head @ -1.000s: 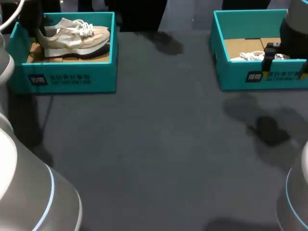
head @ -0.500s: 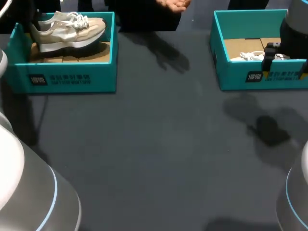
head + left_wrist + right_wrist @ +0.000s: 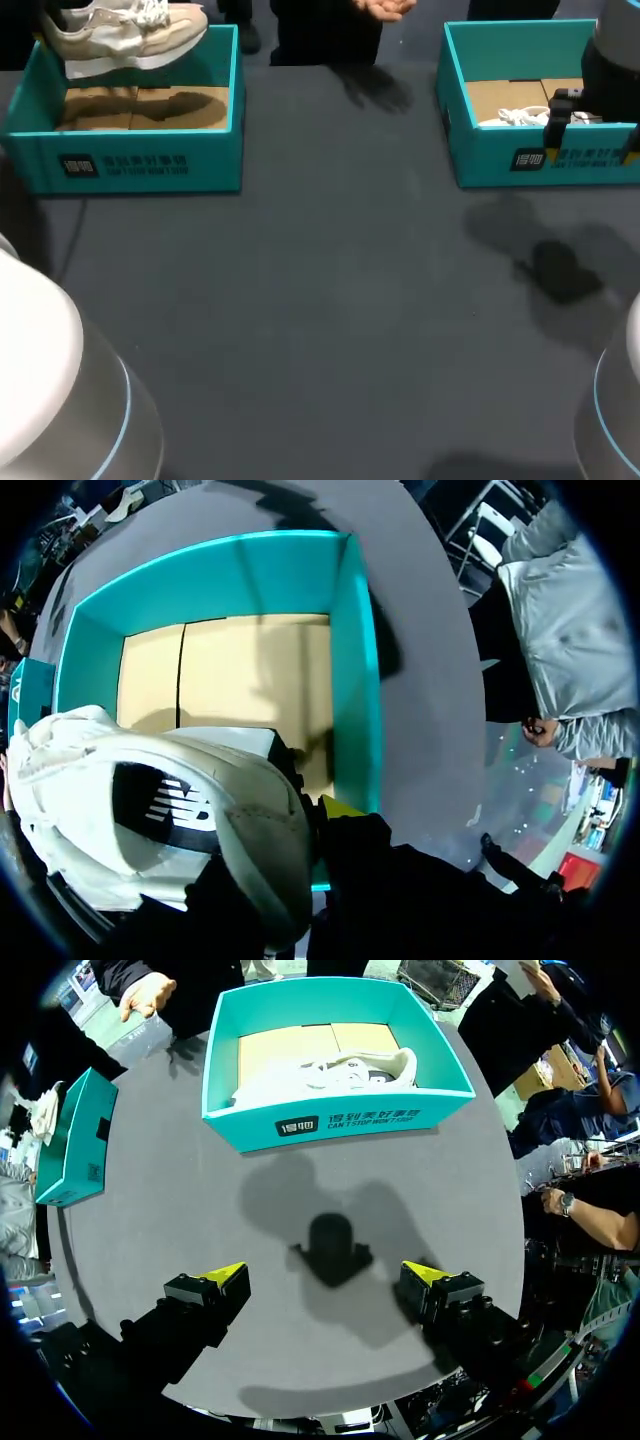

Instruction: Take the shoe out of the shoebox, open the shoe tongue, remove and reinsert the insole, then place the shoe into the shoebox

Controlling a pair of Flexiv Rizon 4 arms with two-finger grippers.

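Observation:
A beige sneaker [image 3: 125,35] with a white sole hangs above the left teal shoebox [image 3: 130,150], clear of its cardboard floor. My left gripper [image 3: 295,825] is shut on the shoe [image 3: 160,820] at its heel collar; one yellow tip shows beside the collar, and the shoebox [image 3: 355,680] lies under it. My right gripper [image 3: 330,1275] hangs open with nothing between its fingers, over bare table in front of the right shoebox [image 3: 340,1115].
The right teal shoebox [image 3: 540,155] holds a second white-laced shoe [image 3: 515,117]; my right arm [image 3: 612,70] covers its right part. The dark table [image 3: 330,300] lies between the two boxes, with the right gripper's shadow [image 3: 330,1245] on it.
The shoe has risen out of the left shoebox and shifted a little left, held by my left gripper. The right arm has not moved.

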